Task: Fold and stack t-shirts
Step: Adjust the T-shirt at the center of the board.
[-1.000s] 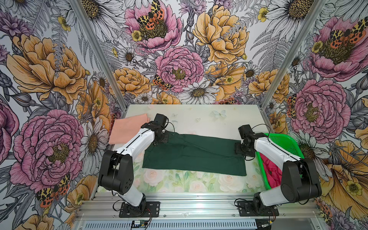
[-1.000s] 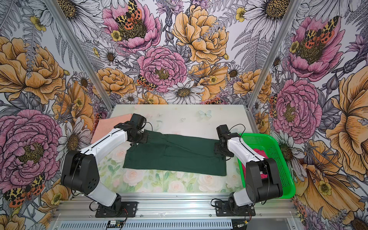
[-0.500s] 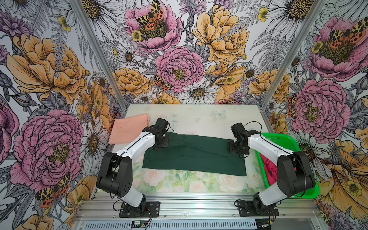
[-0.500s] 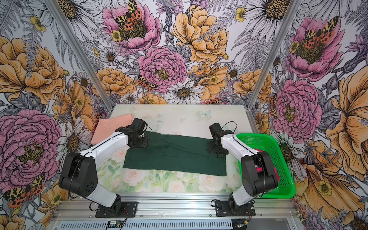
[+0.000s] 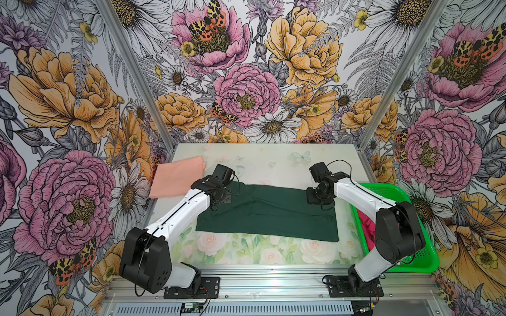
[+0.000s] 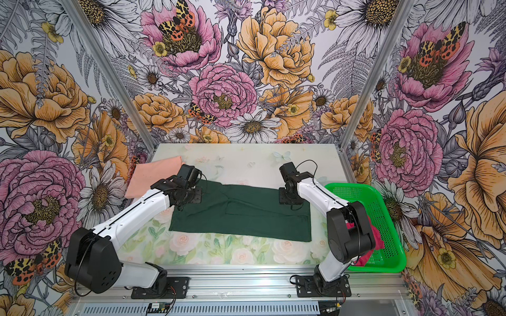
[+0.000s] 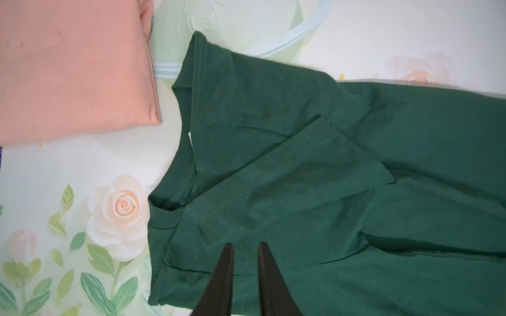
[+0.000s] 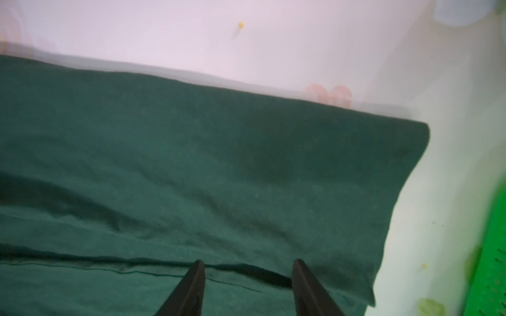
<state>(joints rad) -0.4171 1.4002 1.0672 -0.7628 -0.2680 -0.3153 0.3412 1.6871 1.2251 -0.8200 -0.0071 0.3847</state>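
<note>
Left wrist view: left claw (image 7: 245, 244) narrowly parted above collar end of dark green t-shirt (image 7: 301, 109), right claw (image 8: 248, 261) wide above hem end, likely poised to fold it.

Both top views bright, evenly lit from above, sharp; shadows faint and soft. White glare patch on the aluminium rail (image 5: 273, 281), lower centre. Mild wide-angle splay toward frame edges. Left wrist view sharp, even light, dark green t-shirt (image 7: 301, 177) seams crisp. Right wrist view blurred all over; bench (image 8: 246, 32) in upper half washed out pinkish-white, basket (image 8: 492, 246) smeared at right edge.
</note>
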